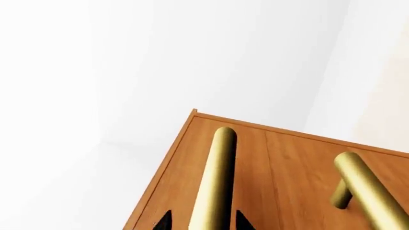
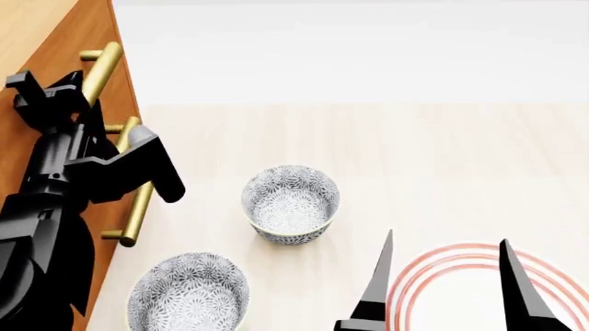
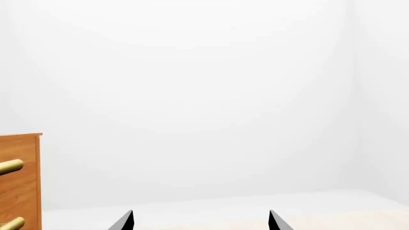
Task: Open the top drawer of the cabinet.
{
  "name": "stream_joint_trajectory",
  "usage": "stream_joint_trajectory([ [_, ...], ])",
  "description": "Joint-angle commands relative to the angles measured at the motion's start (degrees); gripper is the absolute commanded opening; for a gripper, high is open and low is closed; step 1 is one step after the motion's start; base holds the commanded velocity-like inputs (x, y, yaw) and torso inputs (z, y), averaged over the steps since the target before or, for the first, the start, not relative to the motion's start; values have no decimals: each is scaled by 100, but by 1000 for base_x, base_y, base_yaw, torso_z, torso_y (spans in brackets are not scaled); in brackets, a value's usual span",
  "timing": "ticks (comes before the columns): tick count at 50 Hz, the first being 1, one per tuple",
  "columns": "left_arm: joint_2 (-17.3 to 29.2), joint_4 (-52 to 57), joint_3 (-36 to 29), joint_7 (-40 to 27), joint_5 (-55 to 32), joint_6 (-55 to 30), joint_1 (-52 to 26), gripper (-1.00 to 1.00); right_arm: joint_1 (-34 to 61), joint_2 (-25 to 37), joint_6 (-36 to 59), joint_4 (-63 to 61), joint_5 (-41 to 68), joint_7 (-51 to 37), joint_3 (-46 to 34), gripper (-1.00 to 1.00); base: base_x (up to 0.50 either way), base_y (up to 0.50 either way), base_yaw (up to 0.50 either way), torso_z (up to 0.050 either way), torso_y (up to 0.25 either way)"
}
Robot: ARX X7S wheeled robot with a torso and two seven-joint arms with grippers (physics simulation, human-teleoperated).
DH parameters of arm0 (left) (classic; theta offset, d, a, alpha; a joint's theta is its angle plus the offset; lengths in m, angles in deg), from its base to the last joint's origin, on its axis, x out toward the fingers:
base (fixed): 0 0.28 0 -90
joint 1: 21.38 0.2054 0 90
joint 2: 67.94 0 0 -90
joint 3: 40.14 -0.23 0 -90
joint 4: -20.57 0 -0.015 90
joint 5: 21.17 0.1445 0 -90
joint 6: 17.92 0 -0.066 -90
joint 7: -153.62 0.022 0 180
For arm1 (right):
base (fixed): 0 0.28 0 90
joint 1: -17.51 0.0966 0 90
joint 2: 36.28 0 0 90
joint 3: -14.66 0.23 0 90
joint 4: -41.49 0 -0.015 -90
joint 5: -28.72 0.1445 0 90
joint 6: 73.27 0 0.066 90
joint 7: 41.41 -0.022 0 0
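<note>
The orange-brown cabinet stands at the left edge of the head view, and its side also shows in the right wrist view. Both drawer fronts lie flush. My left gripper is closed, its fingertips gripping the brass bar handle of the top drawer from either side. The lower drawer's handle lies beside it, untouched. My right gripper hangs open and empty above a plate, far from the cabinet.
Two patterned grey bowls sit on the pale tabletop near the cabinet's front. A white plate with red rings lies under my right gripper. Behind everything is a white wall.
</note>
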Motion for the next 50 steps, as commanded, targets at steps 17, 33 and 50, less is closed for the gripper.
stream_joint_trajectory([
  [17, 19, -126, 137, 291, -237, 38, 104, -100, 15, -32, -115, 91, -30, 103, 44, 100, 1, 0, 1, 0, 0],
  [33, -64, 229, 27, 334, -152, -43, 186, -100, 8, 8, -111, 58, -4, 71, 42, 100, -3, 1, 3, -1, 0],
  [50, -249, 611, -177, 440, -10, -219, 254, -100, 1, 39, -181, 92, 8, 61, 42, 100, -11, 0, 4, -1, 2],
])
